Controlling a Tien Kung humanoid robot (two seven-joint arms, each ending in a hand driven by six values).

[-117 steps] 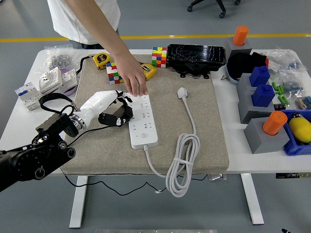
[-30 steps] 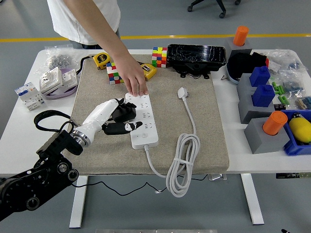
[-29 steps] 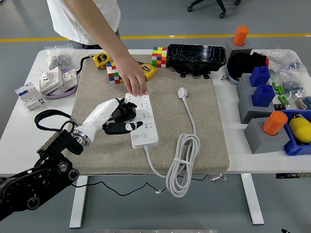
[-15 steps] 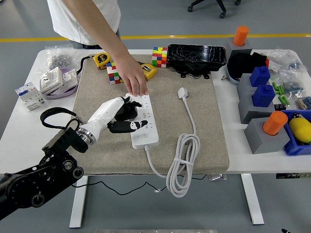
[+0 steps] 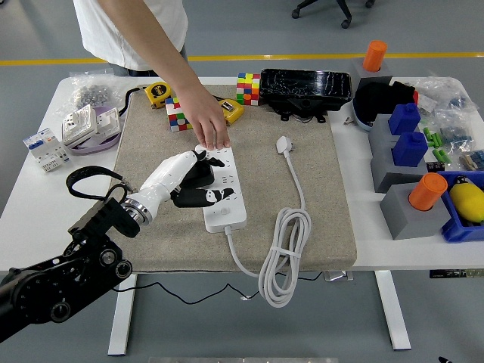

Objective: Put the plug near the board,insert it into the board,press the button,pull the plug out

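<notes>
The white power strip (image 5: 229, 212) lies lengthwise on the beige mat (image 5: 318, 212). Its white plug (image 5: 284, 144) rests loose on the mat to the right, unplugged, with the cord (image 5: 283, 253) coiled at the mat's near edge. My left hand (image 5: 208, 185) lies over the strip's left side, fingers curled and holding a black plug. Its thumb (image 5: 218, 195) stretches across the strip's middle. A person's hand (image 5: 210, 125) presses down on the strip's far end. My right arm is out of view.
Colour cubes (image 5: 247, 88), tape measures (image 5: 158, 92) and a black case (image 5: 306, 91) sit at the mat's far edge. Wall sockets (image 5: 79, 125) lie at the left. Blue and grey blocks with orange cylinders (image 5: 427, 190) crowd the right side.
My left hand has moved right and slightly back from beside the strip onto it, its thumb now across the strip. The person's hand and the white plug have stayed put.
</notes>
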